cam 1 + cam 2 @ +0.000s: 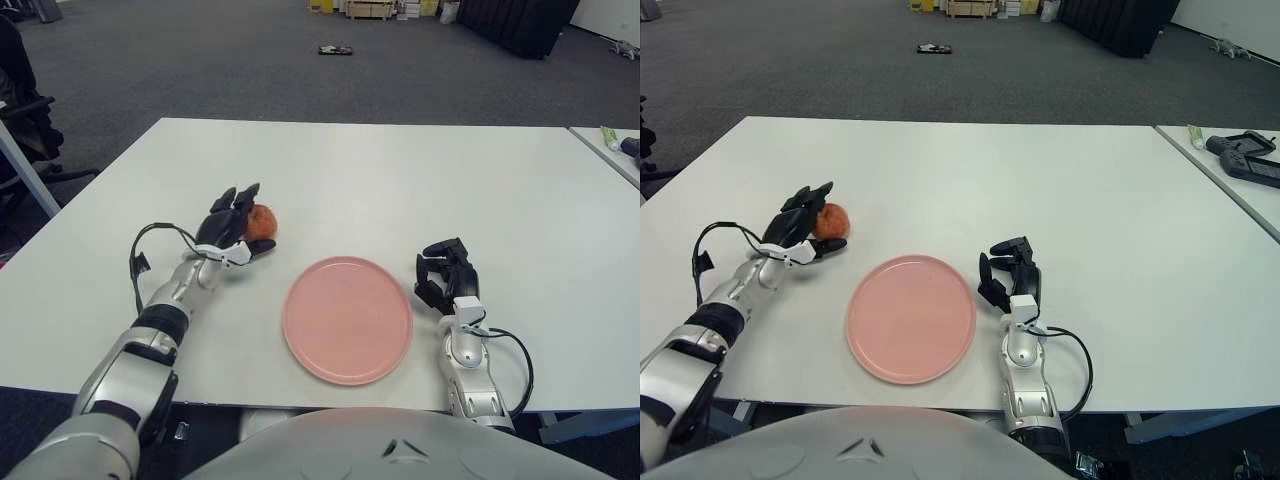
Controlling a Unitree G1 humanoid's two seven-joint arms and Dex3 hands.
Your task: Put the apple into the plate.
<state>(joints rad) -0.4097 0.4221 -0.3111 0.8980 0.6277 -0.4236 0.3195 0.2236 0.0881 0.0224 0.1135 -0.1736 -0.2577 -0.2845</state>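
A red apple [263, 222] sits on the white table [400, 170], left of and behind the pink plate [347, 319]. My left hand [238, 226] is right against the apple's left side. Its fingers [232, 204] stretch up along the apple and the thumb [262, 247] reaches in front of it. The hand is open around the apple and not closed on it. The plate lies empty near the table's front edge. My right hand [444, 272] shows just right of the plate, fingers loosely bent, holding nothing.
A second table [1230, 170] stands at the far right with a dark device [1245, 160] and a small tube [1196, 136] on it. A chair [25, 110] stands beyond the table's left edge. A small object [335, 49] lies on the floor.
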